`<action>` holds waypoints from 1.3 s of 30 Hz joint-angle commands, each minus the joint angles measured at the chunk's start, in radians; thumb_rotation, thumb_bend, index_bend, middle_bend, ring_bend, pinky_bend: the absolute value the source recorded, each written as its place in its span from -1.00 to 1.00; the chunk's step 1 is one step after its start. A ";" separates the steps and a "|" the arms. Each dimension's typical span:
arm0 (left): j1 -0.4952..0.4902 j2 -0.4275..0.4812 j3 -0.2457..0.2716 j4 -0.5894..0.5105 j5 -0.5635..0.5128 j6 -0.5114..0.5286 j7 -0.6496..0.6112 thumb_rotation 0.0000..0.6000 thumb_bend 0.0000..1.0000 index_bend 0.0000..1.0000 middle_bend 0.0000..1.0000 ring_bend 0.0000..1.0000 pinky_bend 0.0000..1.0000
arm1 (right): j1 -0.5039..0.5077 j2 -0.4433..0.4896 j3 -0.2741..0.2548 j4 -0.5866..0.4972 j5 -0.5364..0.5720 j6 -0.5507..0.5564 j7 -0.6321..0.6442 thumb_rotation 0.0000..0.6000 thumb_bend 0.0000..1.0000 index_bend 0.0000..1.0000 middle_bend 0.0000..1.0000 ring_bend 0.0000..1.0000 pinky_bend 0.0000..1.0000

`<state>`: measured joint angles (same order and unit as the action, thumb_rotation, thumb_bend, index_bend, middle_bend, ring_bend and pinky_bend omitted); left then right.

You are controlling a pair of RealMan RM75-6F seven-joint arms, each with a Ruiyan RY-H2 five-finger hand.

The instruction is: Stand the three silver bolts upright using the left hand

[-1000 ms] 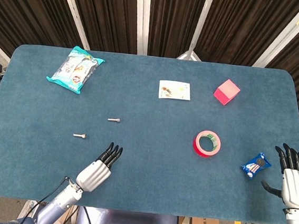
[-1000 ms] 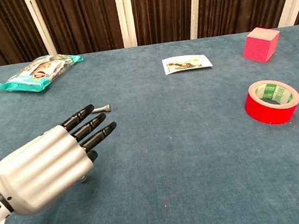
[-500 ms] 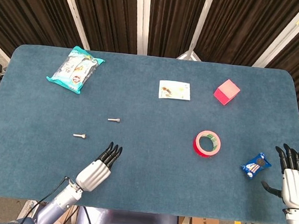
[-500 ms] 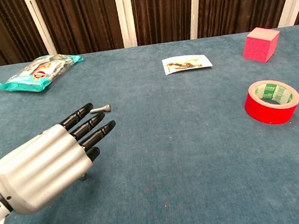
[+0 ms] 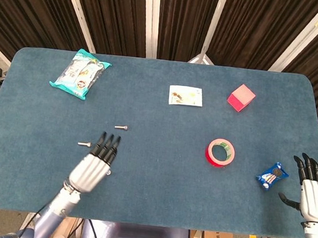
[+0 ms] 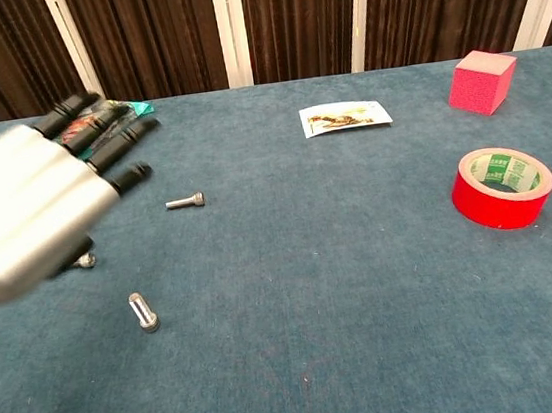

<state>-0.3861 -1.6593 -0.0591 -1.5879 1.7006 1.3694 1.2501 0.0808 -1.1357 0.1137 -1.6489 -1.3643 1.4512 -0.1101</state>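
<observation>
Hovering over the near-left part of the blue table [image 5: 151, 202], the left hand [image 5: 92, 168] is stretched flat, back upward, fingers [image 5: 107, 146] straight and close side by side, holding nothing. They aim toward about 1 o'clock in the head view. Two of the three silver bolts lie on their sides. The far bolt [image 5: 121, 128] rests at roughly 1 o'clock from the fingertips, a little apart from them; in the chest view it is plain to see [image 6: 186, 201], shank to the left. The left bolt [image 5: 84, 144] lies at about 9 o'clock from the fingertips, just beside them; in the chest view only its head peeks out [image 6: 85, 260] under the edge of the hand [image 6: 30, 211]. The near bolt [image 6: 143, 311] shows clearly only from the chest, standing upright below the hand; from the head camera it is probably the small glint at the palm's right edge, though that is too small to be sure.

The right hand [image 5: 315, 193] sits at the near-right corner, fingers upright and slightly spread, thumb out, holding nothing. Just at its 10 o'clock lies a small blue packet [image 5: 272, 175]. Farther in are a red tape roll [image 5: 221, 152], a pink cube [image 5: 241, 97], a printed card [image 5: 185, 95] and, at the far left, a teal snack bag [image 5: 79, 74].
</observation>
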 commanded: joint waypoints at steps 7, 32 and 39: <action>0.020 0.151 -0.223 -0.108 -0.421 -0.056 -0.362 1.00 -0.28 -0.49 -1.00 -1.00 -1.00 | 0.006 -0.023 -0.011 -0.003 -0.006 -0.006 -0.050 1.00 -1.00 -0.77 -0.94 -1.00 -1.00; -0.141 0.075 -0.225 -0.023 -0.822 -0.164 -0.400 1.00 -0.22 -0.15 -0.98 -1.00 -1.00 | 0.005 -0.012 0.000 -0.002 0.016 -0.013 -0.023 1.00 -1.00 -0.77 -0.94 -1.00 -1.00; -0.151 0.064 -0.190 0.031 -0.816 -0.165 -0.433 1.00 -0.17 -0.12 -0.97 -1.00 -1.00 | 0.003 -0.012 0.001 -0.005 0.020 -0.012 -0.026 1.00 -1.00 -0.77 -0.94 -1.00 -1.00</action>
<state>-0.5342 -1.5923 -0.2560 -1.5661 0.8818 1.2051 0.8242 0.0839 -1.1473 0.1148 -1.6538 -1.3441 1.4391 -0.1356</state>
